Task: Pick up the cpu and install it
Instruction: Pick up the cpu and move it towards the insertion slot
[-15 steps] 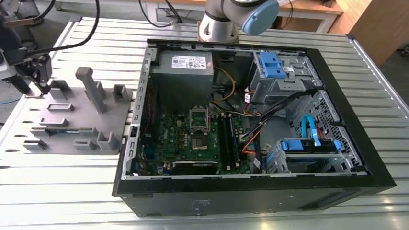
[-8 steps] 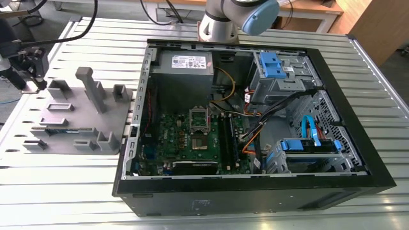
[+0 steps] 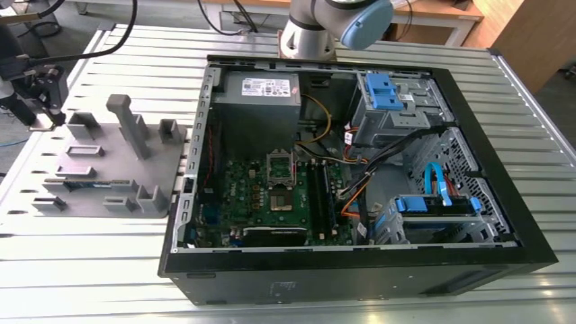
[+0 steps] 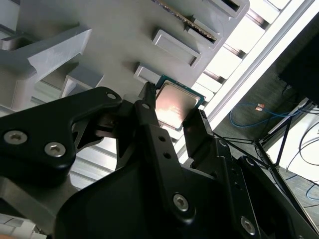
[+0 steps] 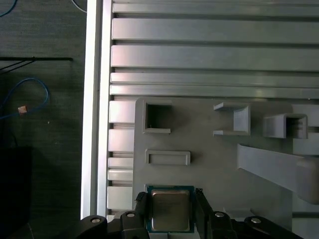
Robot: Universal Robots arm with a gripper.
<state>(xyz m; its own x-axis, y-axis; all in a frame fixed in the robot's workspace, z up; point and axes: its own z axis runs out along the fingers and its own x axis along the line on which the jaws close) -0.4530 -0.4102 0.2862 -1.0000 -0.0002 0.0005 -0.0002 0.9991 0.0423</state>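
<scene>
Black gripper point(image 4: 172, 105) fingers point(image 4: 149, 117) were seen closed on the small square silver-topped cpu point(image 5: 169, 211), gripped between them, with a grey moulded plastic tray point(image 5: 209, 159) just beyond the fingertips.

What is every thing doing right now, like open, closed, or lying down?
cpu: held flat in the gripper, silver top up, in the air by the tray's edge.
gripper: right at the cpu.
case: on its side, cover off, insides showing.
</scene>
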